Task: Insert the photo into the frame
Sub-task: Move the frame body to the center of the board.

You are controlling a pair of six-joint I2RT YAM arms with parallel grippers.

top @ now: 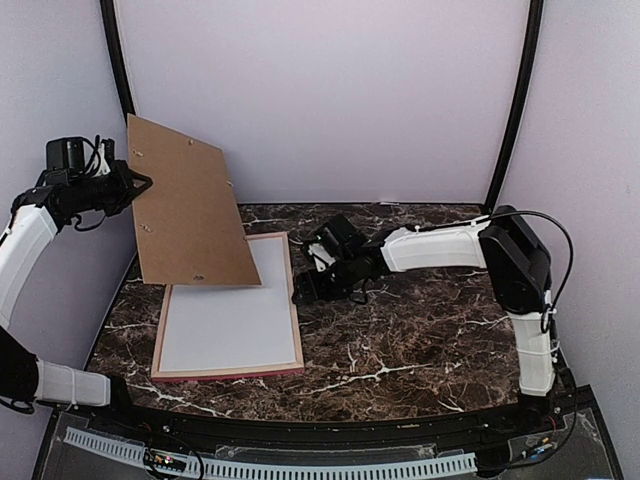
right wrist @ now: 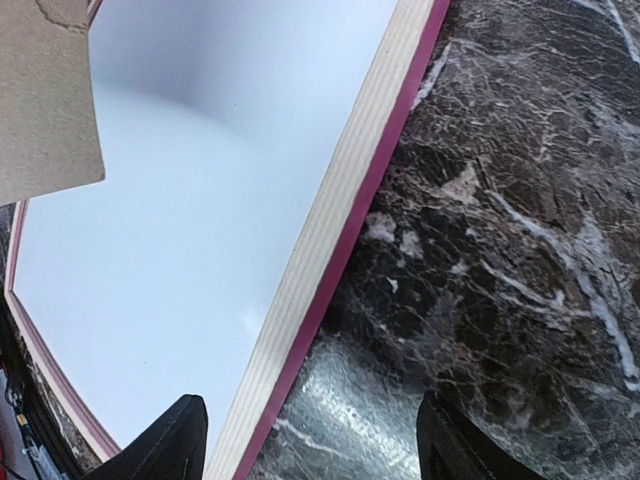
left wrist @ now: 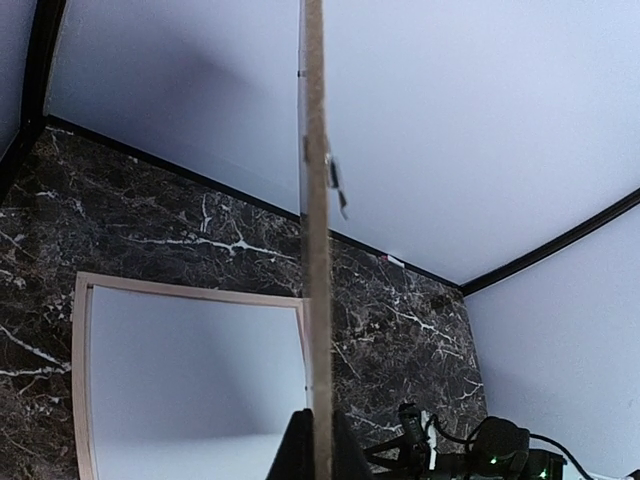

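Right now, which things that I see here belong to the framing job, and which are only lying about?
Job: frame; whitish sheet inside it (photo or not, cannot tell); brown backing board, held up in the left fingers.
Not of the job: marble table; black corner posts.

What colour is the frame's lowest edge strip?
Pink; the frame shows it best in the right wrist view.

Matt brown hardboard backing (top: 190,205), pale bare-wood frame (right wrist: 325,235) (pink edge), glossy dark marbled table (top: 420,340)

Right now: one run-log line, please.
left gripper: shut on backing board, raised | right gripper: open, at frame right edge | frame: flat on table
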